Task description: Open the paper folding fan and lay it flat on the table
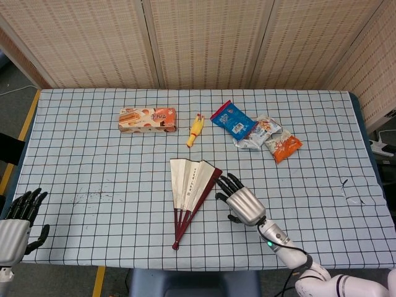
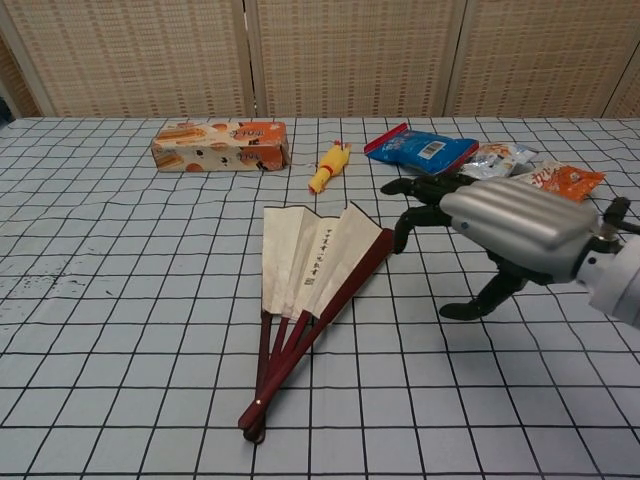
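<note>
The paper folding fan [image 1: 190, 185] [image 2: 310, 262] lies on the checked tablecloth, spread only partway, its cream leaf pointing away from me and its dark red ribs meeting at a pivot near the front edge. My right hand [image 1: 240, 202] [image 2: 500, 220] hovers just right of the fan's red outer guard, palm down, fingers apart and holding nothing; its fingertips come close to the guard. My left hand [image 1: 17, 221] stays at the table's front left corner, fingers spread, empty, and shows only in the head view.
Behind the fan lie an orange snack box [image 1: 147, 119], a yellow rubber chicken toy [image 1: 195, 130], a blue packet [image 1: 232, 120], a silver packet [image 1: 258, 133] and an orange packet [image 1: 283, 147]. Woven screens close off the far side.
</note>
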`<state>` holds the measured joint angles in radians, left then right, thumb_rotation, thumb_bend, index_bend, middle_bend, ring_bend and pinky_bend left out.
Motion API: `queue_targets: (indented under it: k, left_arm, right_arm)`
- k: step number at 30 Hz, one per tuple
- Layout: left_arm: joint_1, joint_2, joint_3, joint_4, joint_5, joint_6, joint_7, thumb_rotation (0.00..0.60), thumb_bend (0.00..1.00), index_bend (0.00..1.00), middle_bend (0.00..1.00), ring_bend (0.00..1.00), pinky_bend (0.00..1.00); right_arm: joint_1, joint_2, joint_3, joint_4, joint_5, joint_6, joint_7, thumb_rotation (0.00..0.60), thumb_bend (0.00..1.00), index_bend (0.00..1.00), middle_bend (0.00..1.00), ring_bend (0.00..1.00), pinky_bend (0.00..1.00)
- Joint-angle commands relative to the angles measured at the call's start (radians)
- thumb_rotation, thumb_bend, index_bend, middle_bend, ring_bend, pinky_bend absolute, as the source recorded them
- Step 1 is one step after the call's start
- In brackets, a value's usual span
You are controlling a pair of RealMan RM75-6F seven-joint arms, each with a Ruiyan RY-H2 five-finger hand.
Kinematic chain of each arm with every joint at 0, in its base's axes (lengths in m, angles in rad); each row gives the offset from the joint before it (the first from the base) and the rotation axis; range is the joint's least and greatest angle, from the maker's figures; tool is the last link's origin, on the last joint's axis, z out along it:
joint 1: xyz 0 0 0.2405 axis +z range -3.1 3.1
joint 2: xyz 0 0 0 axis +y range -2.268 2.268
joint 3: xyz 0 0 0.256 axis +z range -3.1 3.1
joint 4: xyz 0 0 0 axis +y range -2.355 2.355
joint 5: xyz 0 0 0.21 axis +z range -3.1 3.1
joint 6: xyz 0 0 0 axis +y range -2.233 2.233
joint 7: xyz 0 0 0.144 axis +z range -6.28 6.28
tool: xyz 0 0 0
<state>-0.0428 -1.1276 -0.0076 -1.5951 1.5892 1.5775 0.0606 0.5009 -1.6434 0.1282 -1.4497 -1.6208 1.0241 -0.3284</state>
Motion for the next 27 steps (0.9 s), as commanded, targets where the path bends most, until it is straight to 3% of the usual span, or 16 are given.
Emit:
queue_targets:
  k: [1, 5, 13, 24, 27]
  left_arm:
    - [0.01, 0.003, -0.007, -0.009, -0.017, 0.01, -0.007, 0.6, 0.44, 0.0, 0.0, 0.0, 0.12]
    - [0.011, 0.013, -0.003, -0.009, -0.009, 0.011, -0.026, 0.6, 0.44, 0.0, 0.0, 0.0, 0.12]
    - [0.014, 0.023, -0.001, 0.001, -0.013, 0.006, -0.058, 0.6, 0.44, 0.0, 0.0, 0.0, 0.12]
    - [0.009, 0.024, -0.008, -0.011, -0.013, 0.004, -0.045, 0.6, 0.45, 0.0, 0.0, 0.0, 0.12]
    - [0.009, 0.024, -0.009, -0.008, -0.016, 0.001, -0.045, 0.6, 0.44, 0.0, 0.0, 0.0, 0.12]
  right_arm:
    - [0.047, -0.167, 0.02, 0.122, 0.035, 0.017, -0.112, 0.6, 0.09, 0.36, 0.0, 0.0, 0.0]
    - [0.077, -0.252, 0.029, 0.194, 0.068, -0.002, -0.128, 0.6, 0.09, 0.37, 0.0, 0.0, 0.0]
    - [0.115, -0.331, 0.044, 0.275, 0.111, -0.009, -0.182, 0.6, 0.09, 0.4, 0.0, 0.0, 0.0]
    - [0.173, -0.441, 0.068, 0.44, 0.153, -0.021, -0.117, 0.6, 0.1, 0.48, 0.0, 0.0, 0.0]
    - [0.185, -0.47, 0.069, 0.486, 0.146, -0.002, -0.069, 0.6, 0.17, 0.52, 0.0, 0.0, 0.0]
